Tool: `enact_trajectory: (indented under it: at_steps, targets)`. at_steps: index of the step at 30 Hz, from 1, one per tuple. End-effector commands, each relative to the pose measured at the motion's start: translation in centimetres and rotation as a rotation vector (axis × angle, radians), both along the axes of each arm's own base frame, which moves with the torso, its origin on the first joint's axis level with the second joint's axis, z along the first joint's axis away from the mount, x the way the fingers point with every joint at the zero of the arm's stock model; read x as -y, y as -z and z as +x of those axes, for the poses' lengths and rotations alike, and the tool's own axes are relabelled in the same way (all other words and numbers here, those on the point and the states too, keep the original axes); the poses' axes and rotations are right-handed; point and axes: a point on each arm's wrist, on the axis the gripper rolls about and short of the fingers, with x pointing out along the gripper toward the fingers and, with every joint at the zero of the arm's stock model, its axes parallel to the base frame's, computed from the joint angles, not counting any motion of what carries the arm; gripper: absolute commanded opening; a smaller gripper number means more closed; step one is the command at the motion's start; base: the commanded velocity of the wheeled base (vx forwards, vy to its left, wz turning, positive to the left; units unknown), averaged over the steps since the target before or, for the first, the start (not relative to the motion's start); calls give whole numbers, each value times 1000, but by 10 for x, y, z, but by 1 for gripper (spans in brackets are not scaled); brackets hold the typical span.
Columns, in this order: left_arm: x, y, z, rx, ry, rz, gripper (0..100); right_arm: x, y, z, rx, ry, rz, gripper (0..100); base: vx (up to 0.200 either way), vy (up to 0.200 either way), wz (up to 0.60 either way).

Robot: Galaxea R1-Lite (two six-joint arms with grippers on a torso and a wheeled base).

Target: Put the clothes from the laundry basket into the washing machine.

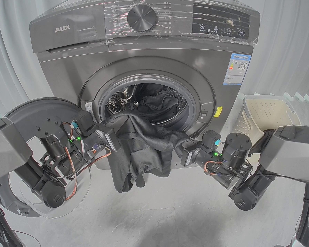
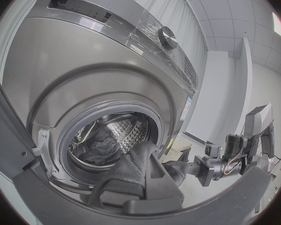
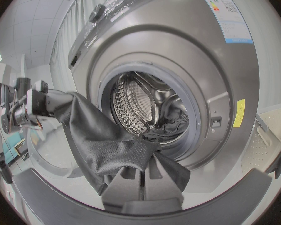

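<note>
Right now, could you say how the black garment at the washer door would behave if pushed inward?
Probably floppy: the black garment sags between the left gripper and right gripper, hanging below the door rim. Likely light: pinched edges carry it. Its tail may drag outside.

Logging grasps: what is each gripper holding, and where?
Both hold one black garment: left gripper at its left edge, right gripper at its right edge.

Your left arm [image 1: 55, 144] and right arm [image 1: 237, 151] are held out low. Your left gripper [image 1: 114, 129] is pinched tight on the dark cloth [image 1: 144, 144]. Your right gripper [image 1: 183, 154] pinches its other side. The 2 grippers point toward each other.
</note>
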Motion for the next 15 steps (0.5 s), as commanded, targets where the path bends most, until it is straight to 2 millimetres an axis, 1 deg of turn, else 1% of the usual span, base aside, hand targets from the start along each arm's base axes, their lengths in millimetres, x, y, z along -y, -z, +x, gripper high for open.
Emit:
enact_trajectory:
  at_steps: [1,6,8,10,13,14,15]
  targets:
    - [1,3,-4,-15,10,7,0,3,-24,-12,42,-14,35,0,0,0,0]
    - [1,12,-15,-55,31,29,0,13,-35,-23,45,-4,48,0,0,0,0]
    - [-1,12,-20,-53,39,46,0,17,-41,-27,55,-1,55,0,0,0,0]
    - [-3,16,-26,-65,52,72,0,21,-48,-30,72,1,68,0,0,0,0]
    - [-4,19,-28,-70,69,90,0,25,-54,-34,87,2,78,0,0,0,0]
    - [-3,22,-31,-73,88,109,0,28,-61,-42,98,-6,90,0,0,0,0]
    - [-2,23,-32,-72,92,114,0,28,-63,-44,99,-9,97,0,0,0,0]
